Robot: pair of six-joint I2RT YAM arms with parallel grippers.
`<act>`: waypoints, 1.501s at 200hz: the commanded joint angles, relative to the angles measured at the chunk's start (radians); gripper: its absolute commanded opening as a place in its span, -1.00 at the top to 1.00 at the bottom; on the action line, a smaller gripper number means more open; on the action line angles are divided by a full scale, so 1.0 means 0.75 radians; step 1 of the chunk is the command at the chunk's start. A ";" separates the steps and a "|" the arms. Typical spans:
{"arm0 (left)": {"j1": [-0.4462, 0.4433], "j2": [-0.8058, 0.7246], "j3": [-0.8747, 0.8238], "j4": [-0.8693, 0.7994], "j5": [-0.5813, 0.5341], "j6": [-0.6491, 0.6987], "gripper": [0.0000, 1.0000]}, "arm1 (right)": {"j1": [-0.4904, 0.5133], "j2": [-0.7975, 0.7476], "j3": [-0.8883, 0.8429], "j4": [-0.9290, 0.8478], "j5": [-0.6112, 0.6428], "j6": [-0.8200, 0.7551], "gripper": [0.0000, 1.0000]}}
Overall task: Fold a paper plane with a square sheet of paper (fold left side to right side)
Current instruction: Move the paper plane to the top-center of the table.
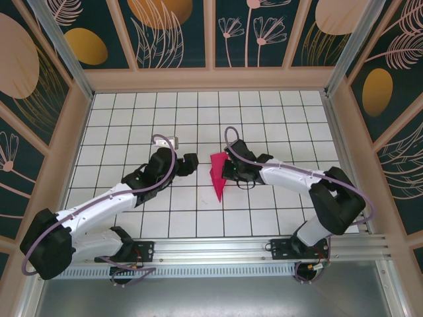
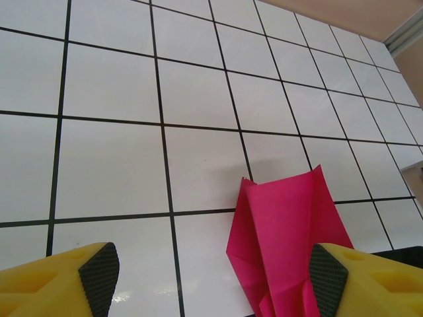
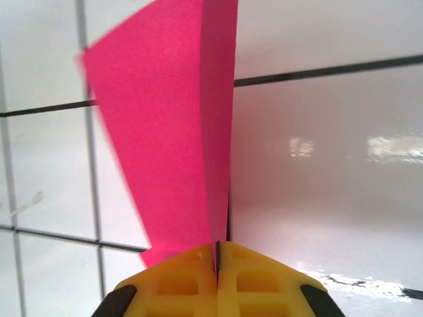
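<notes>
The pink paper [image 1: 217,176], folded into a slim pointed dart with creases, sits mid-table with its tip toward the near edge. My right gripper [image 1: 228,170] presses against its right side, and in the right wrist view the yellow fingers [image 3: 198,277] are shut together on the paper plane [image 3: 168,139], which stands up between them. My left gripper [image 1: 193,162] hovers just left of the paper, open. In the left wrist view its two pads [image 2: 99,274] stand far apart, with the folded paper [image 2: 291,231] in front of the right pad.
The white tiled tabletop [image 1: 139,112] is bounded by wooden walls [image 1: 211,78] at the back and sides. A metal rail [image 1: 218,249] with both arm bases runs along the near edge. A small grey tab [image 1: 173,140] sits behind the left wrist.
</notes>
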 commanded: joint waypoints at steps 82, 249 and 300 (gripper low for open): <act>0.004 0.014 0.027 -0.024 -0.032 0.019 -0.58 | -0.488 -0.047 -0.178 0.056 -0.254 -0.395 0.36; 0.004 0.051 0.049 0.014 -0.042 0.044 -0.92 | -0.155 0.005 -0.002 -0.282 0.005 -0.105 0.03; 0.003 0.042 0.048 -0.006 -0.056 0.051 -0.94 | -0.153 0.107 0.003 -0.262 -0.014 -0.127 0.37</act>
